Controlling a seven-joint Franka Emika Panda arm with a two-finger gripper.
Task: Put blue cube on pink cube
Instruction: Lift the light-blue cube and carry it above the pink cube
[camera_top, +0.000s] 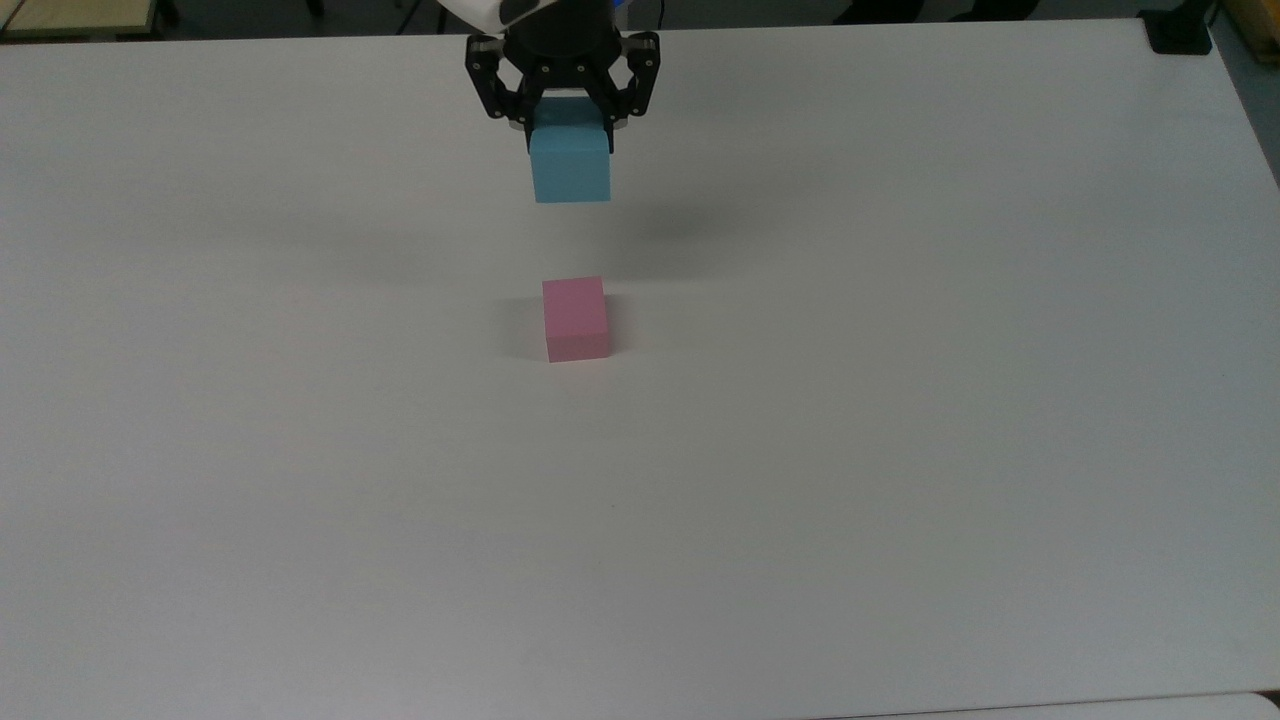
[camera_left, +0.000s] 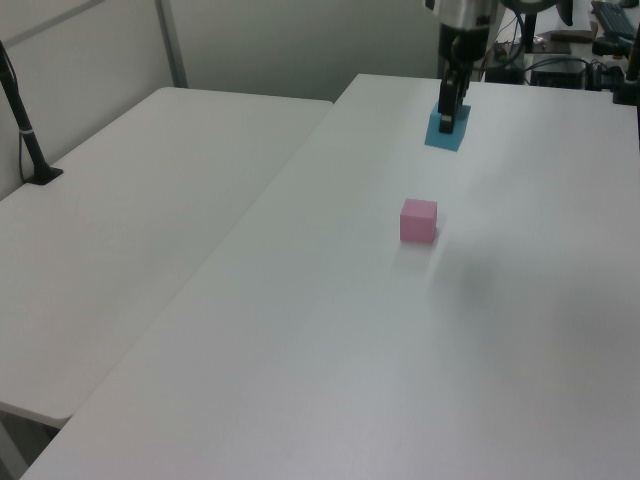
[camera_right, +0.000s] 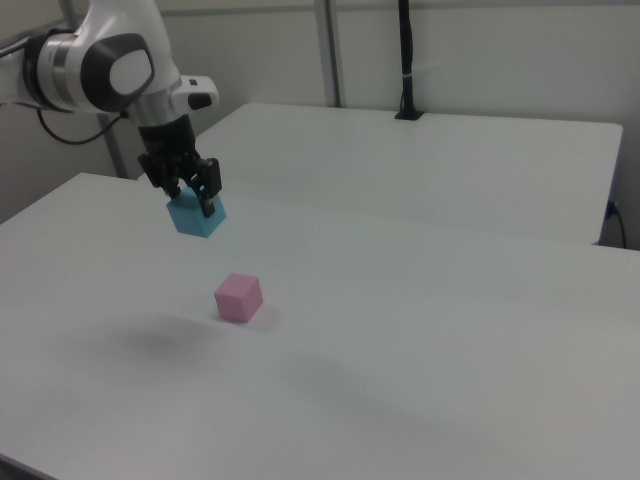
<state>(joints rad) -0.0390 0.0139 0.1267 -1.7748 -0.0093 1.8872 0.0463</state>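
The white bench carries the pink cube near its middle. Above it, raised clear of the surface, the jaws grasp the blue cube, which hangs beyond the pink cube in the top view, well apart.

Blue cube: plain faces — no lettering or number to read.
Pink cube: plain faces, no mark.
Gripper: black fingers and white housing — no brand or label legible.
Table: bare white top, no sign or sticker.
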